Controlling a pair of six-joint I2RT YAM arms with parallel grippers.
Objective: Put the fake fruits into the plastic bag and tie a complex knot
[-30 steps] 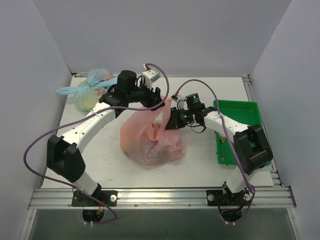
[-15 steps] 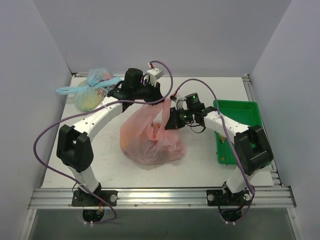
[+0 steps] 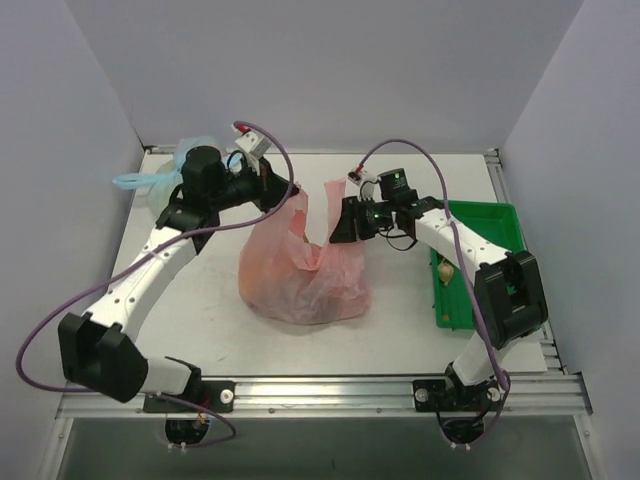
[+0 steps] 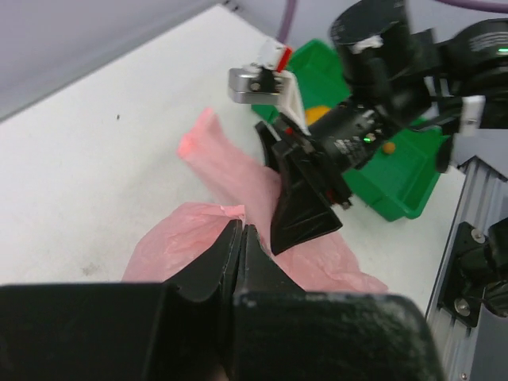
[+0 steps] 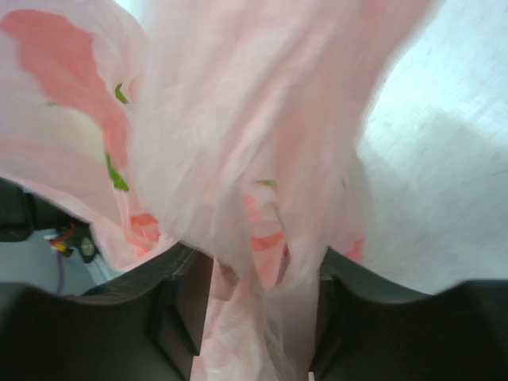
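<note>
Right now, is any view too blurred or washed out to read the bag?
Top external: sharp, evenly lit, plastic bag clear. Left wrist: the left gripper is a dark, near shape; bag and green tray slightly soft. Right wrist: bag film close to the lens, blurred throughout, table washed pale.

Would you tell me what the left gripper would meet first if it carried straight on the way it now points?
Beyond the plastic bag film it pinches, the left gripper would most likely meet the right gripper first, though depth is unclear and it might pass beside.
</note>
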